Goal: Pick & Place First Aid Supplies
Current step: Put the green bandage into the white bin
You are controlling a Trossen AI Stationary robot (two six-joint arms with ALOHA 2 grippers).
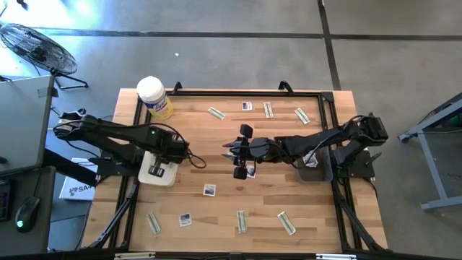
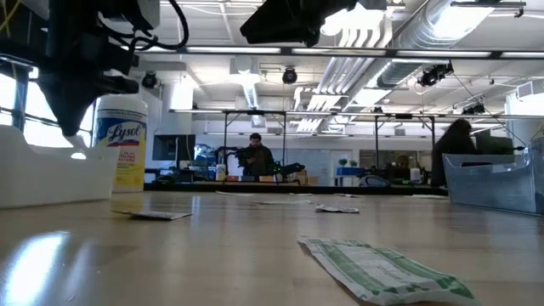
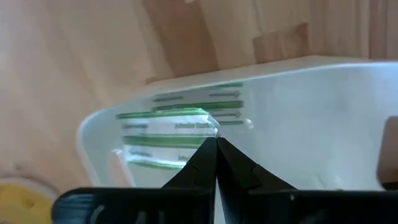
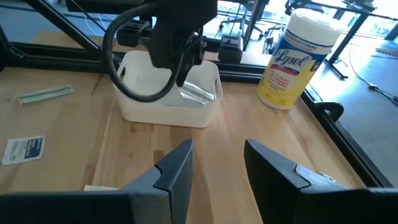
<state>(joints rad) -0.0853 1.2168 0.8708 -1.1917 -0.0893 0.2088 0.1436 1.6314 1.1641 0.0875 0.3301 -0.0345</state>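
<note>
L gripper – strip at tips, over bin

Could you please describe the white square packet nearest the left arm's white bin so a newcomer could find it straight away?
Start at the white bin on the table's left side, under the left gripper. Look just beyond it toward the table's middle and slightly nearer the front edge: there lies the white square packet. Unlike the narrow greenish strips along the front, it is square with dark blue print.

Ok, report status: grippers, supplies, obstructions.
Left gripper shut on wrapped strip, over white bin. Right gripper open, mid-table. Packets scattered; nothing blocking.
</note>
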